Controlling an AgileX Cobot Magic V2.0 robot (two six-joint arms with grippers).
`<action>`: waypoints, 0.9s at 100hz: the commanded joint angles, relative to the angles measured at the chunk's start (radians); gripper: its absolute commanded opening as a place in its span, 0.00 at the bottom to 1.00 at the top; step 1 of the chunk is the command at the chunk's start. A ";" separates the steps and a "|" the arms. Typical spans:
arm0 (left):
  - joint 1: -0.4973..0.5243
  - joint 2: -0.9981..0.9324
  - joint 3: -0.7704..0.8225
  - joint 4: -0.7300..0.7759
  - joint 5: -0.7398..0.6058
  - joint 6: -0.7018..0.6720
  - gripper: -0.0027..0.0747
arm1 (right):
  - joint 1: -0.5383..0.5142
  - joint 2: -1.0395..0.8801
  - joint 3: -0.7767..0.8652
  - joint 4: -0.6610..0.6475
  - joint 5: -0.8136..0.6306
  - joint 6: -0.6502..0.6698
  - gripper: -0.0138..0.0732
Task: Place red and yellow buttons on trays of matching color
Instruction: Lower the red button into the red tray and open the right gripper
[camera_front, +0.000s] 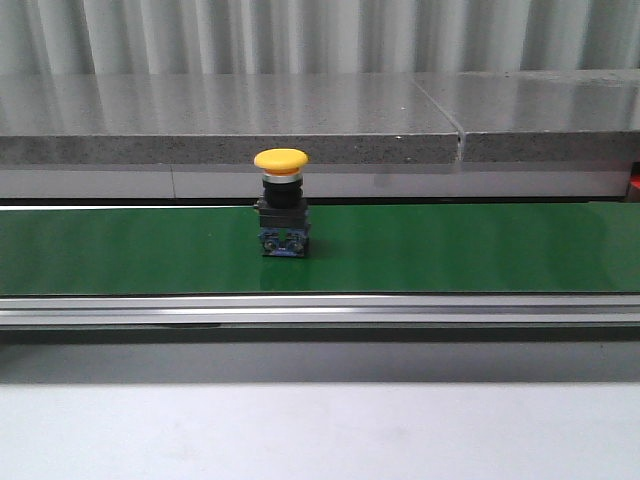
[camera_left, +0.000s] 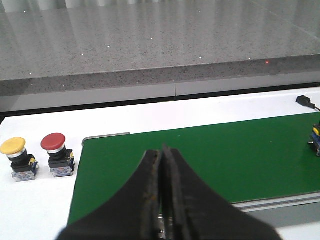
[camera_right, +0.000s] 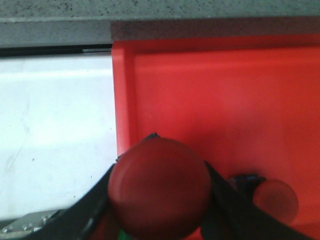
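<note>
Red button (camera_right: 159, 187), domed glossy cap, clamped in right gripper (camera_right: 157, 200) above red tray (camera_right: 225, 100), beside second red button (camera_right: 275, 197) lying there. Left gripper (camera_left: 162, 200) pressed together, empty. Yellow-capped button (camera_front: 281, 203) upright on green belt (camera_front: 480, 250).

On the green belt (camera_front: 450, 245) only one yellow button (camera_front: 281, 203) stands, upright near the middle. The belt is bare on both sides of it, so there is wide room to reach in from left or right. A grey ledge (camera_front: 230, 120) runs along behind it like a low wall.

Past the belt's end, two buttons (camera_left: 37, 156) stand close side by side on the white table (camera_left: 40, 210).

In the red tray (camera_right: 225, 110) one button (camera_right: 272, 197) sits near the front edge; the rest of the floor is bare.
</note>
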 joint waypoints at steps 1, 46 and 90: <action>-0.008 0.009 -0.026 -0.010 -0.083 -0.010 0.01 | -0.009 0.005 -0.075 -0.007 -0.069 -0.015 0.24; -0.008 0.009 -0.026 -0.010 -0.083 -0.010 0.01 | -0.015 0.212 -0.205 -0.041 -0.071 -0.015 0.24; -0.008 0.009 -0.026 -0.010 -0.083 -0.010 0.01 | -0.015 0.254 -0.206 -0.048 -0.070 -0.015 0.24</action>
